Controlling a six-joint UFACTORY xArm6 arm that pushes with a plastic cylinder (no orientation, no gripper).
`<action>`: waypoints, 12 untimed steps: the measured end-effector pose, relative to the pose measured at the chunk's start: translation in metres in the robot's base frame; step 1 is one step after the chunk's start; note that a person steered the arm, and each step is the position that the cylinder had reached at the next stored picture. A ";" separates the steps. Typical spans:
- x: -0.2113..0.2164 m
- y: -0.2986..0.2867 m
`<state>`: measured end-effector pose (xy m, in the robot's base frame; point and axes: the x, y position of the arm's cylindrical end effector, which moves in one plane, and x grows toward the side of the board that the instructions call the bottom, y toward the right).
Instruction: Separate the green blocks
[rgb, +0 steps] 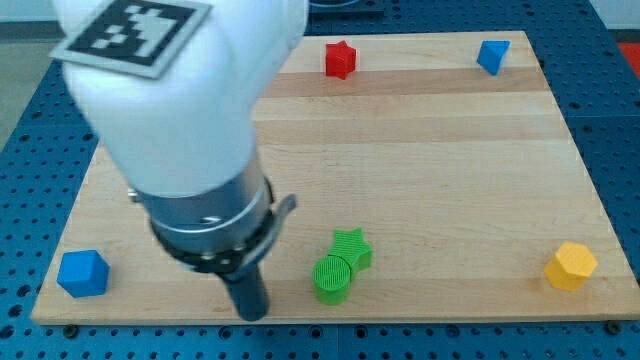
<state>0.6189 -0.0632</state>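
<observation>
A green cylinder (332, 279) and a green star (352, 248) sit touching each other near the view's bottom edge of the wooden board (420, 150), the star up and to the right of the cylinder. My tip (250, 312) rests on the board near its bottom edge, to the left of the green cylinder and a short gap apart from it. The arm's white and grey body fills the view's left and hides that part of the board.
A blue cube (82, 273) sits at the bottom left corner. A yellow block (571, 266) sits at the bottom right. A red star (340, 59) is at the top middle and a blue block (491, 55) at the top right.
</observation>
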 end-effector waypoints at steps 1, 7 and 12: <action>0.000 0.032; -0.012 0.054; -0.119 0.097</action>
<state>0.4995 0.0342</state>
